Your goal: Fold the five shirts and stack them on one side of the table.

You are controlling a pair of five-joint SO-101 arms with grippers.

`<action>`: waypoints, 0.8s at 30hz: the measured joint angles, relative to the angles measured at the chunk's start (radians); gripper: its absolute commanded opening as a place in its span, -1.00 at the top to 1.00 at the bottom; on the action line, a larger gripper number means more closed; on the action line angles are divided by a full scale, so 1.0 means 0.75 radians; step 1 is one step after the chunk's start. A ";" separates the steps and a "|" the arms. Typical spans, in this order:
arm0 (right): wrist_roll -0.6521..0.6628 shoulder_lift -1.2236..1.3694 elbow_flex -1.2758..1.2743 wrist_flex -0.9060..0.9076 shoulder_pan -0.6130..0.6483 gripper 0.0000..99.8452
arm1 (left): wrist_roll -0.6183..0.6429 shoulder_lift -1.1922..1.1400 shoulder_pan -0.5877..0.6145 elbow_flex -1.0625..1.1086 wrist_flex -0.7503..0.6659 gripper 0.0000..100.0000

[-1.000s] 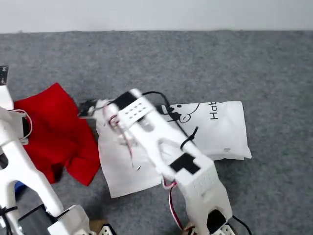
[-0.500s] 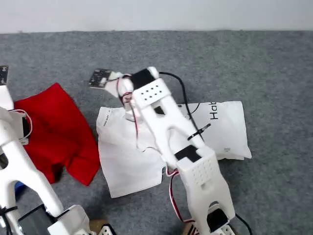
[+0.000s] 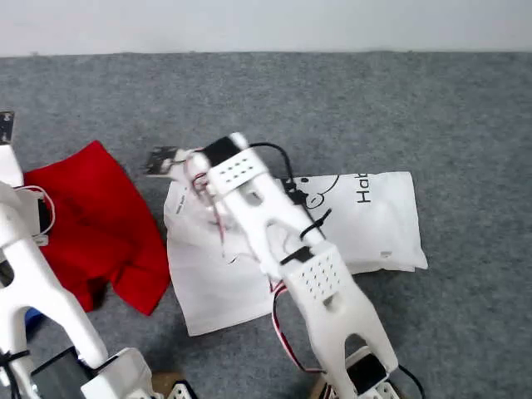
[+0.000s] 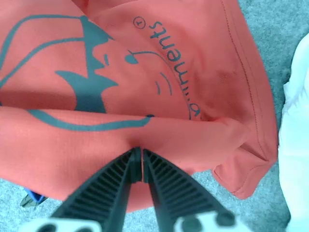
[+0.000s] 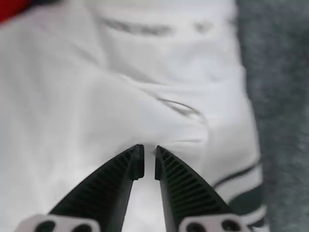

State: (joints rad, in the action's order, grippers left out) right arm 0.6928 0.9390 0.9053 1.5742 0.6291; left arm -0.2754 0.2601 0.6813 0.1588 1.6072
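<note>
A red shirt (image 3: 96,224) with a dark print lies spread at the left of the grey table. In the left wrist view my left gripper (image 4: 138,154) is shut, its tips at a fold of the red shirt (image 4: 145,63); I cannot tell whether cloth is pinched. A white shirt (image 3: 349,220) with black print lies crumpled in the middle. My right gripper (image 3: 193,176) is low over its far-left corner. In the right wrist view the right gripper (image 5: 148,162) is open by a narrow gap above the creased white shirt (image 5: 87,96).
The grey carpet-like table (image 3: 399,108) is bare at the back and right. A bit of blue cloth (image 3: 30,317) peeks out under the red shirt near the left arm's base (image 3: 33,291). A white wall runs along the far edge.
The right arm lifted its gripper up and toward the far side, then came back down onto the white shirt's far-left corner. The left arm and both shirts stayed put.
</note>
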 measured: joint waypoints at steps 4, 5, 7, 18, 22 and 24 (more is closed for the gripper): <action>0.029 0.004 0.196 0.006 -0.086 0.90 | 0.000 0.000 0.000 0.000 0.000 0.97; 0.033 0.004 0.266 0.027 -0.094 0.90 | 0.000 0.000 0.000 0.000 0.000 0.97; 0.035 0.010 0.387 0.059 -0.094 0.90 | 0.000 0.000 0.000 0.000 0.000 0.97; -0.008 0.033 0.448 0.235 0.063 0.91 | 0.000 0.000 0.000 0.000 0.000 0.97; -0.039 0.127 0.405 0.235 0.125 0.91 | 0.000 0.000 0.000 0.000 0.000 0.97; -0.045 0.176 0.405 0.235 0.164 0.91 | 0.000 0.000 0.000 0.000 0.000 0.97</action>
State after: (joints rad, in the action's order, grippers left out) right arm 0.6590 1.0710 1.2091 1.7507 0.7518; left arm -0.2754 0.2601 0.6813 0.1588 1.6072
